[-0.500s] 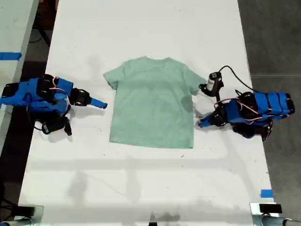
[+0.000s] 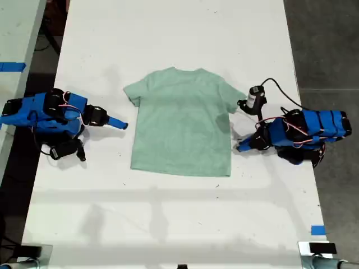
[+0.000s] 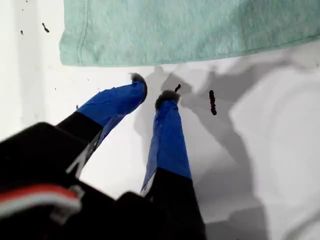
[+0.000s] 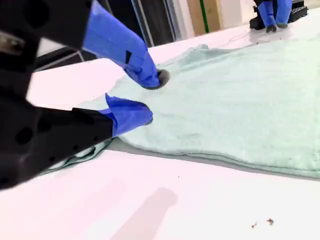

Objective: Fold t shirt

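The t shirt (image 2: 182, 124) is spread flat on the white table (image 2: 168, 39). My first gripper (image 3: 151, 91), jaws narrowly parted, is held just off its hem; my second gripper (image 4: 150, 95), jaws apart, is seemingly pressed onto a sleeve edge.

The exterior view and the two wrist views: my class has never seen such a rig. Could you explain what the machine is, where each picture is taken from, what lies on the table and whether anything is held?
I am a pair of small blue robot arms on a white table. The exterior view looks down on everything from above. Each wrist view comes from a camera riding on one arm, looking along its end effector, the two-fingered pincer at the tip.

A pale green t shirt lies spread flat between the arms. My first end effector, at the exterior view's right, is open over bare table, just short of the cloth. My second end effector, at the exterior view's left, is open at the shirt's edge. Nothing is held, and no fold has been made yet.
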### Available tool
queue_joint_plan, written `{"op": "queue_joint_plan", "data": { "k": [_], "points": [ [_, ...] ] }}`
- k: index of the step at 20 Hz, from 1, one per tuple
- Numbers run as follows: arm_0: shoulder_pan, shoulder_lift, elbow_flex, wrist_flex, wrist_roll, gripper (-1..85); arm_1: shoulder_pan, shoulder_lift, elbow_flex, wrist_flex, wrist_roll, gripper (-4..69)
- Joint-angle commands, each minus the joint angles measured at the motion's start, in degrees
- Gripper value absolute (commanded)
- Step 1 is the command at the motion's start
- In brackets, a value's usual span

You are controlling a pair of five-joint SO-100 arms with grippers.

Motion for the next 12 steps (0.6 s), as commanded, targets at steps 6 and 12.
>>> {"op": "queue_joint_plan", "data": {
  "k": [6,12],
  "points": [
    [-0.53,0.35,2.46,-0.18,0.35,7.4,3.87,0.44,2.81,-1.76,-0.97,7.3],
    [-0.88,0.88,2.46,-0.35,-2.55,7.4,6.77,0.44,2.81,-1.76,3.78,7.2]
  ]
}}
